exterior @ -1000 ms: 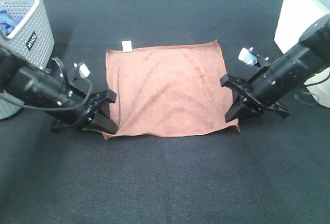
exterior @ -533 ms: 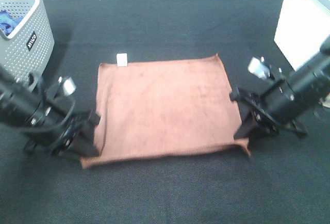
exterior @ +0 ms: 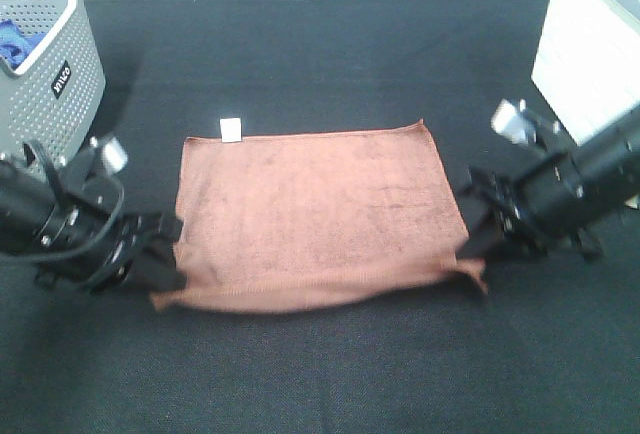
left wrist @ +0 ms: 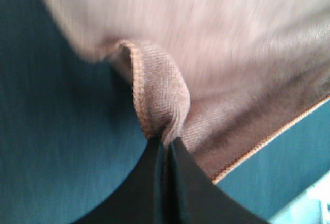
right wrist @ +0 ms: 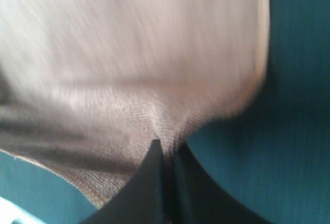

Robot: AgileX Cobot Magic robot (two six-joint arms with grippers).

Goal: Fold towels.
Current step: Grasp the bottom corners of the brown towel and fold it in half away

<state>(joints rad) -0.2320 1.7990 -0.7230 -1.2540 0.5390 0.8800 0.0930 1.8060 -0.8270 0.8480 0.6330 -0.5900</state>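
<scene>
The reddish-brown towel (exterior: 315, 209) lies spread on the dark table with its small white tag (exterior: 230, 130) at the far left corner. Its near edge is lifted a little off the table between the two arms. My left gripper (exterior: 172, 272) is shut on the near left corner, and the left wrist view shows the pinched fold of towel (left wrist: 160, 100) at the closed gripper (left wrist: 166, 144). My right gripper (exterior: 468, 254) is shut on the near right corner, where the towel (right wrist: 154, 79) bunches at the closed gripper (right wrist: 166, 146).
A grey perforated basket (exterior: 62, 74) holding a blue item (exterior: 12, 42) stands at the far left. A white box (exterior: 590, 44) stands at the far right edge. Dark table cloth (exterior: 320, 374) stretches in front of the towel.
Both arms have pulled outward and toward the near side with the towel's near corners. The towel has slid nearer and stretched wider, its near edge now raised.
</scene>
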